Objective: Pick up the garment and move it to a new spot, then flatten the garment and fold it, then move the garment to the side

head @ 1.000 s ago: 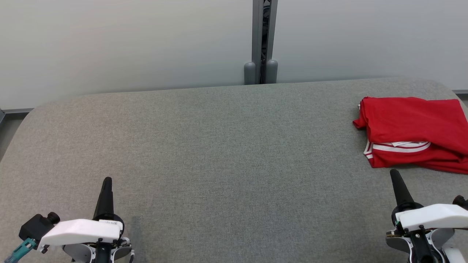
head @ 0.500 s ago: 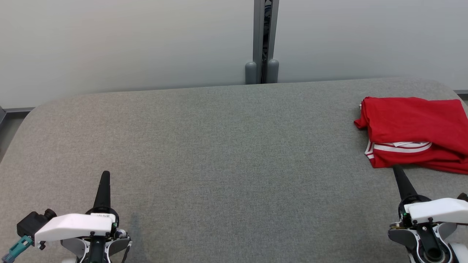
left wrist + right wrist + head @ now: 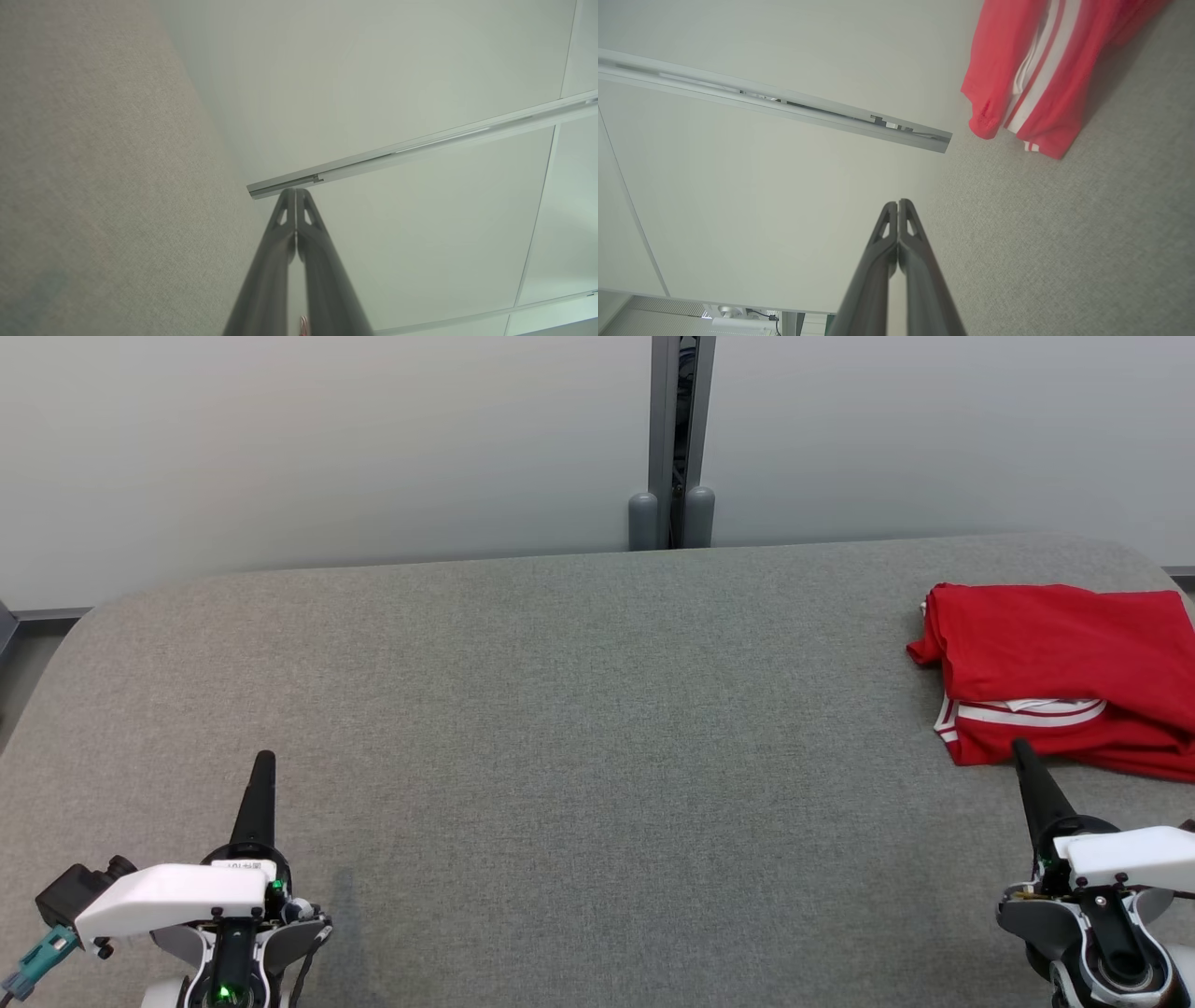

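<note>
Folded red garment (image 3: 1060, 649) sat at the right edge of the table (image 3: 597, 728). Both were clenched and empty: left gripper (image 3: 264, 761) lower left, right gripper (image 3: 1019, 747) lower right. We judged the garment placed. The right tip was near the hem, so we needed to lift clear without snagging.

Ended each arm in a pincer of two long, dark, tapering fingers (image 3: 878, 280), left pincer (image 3: 264, 761) and right pincer (image 3: 1019, 747), with slim triangular cut-outs (image 3: 281, 217) near the tips. Wore an angular white cover (image 3: 173, 893) over each wrist, dotted with small dark screws (image 3: 1120, 878), above rounded grey housings (image 3: 1024, 919). Carried a black block (image 3: 73, 896) and a teal plug (image 3: 42, 959) on the left wrist, plus thin black cables (image 3: 308, 961), a small printed label (image 3: 238, 865) and a green light (image 3: 222, 994).
</note>
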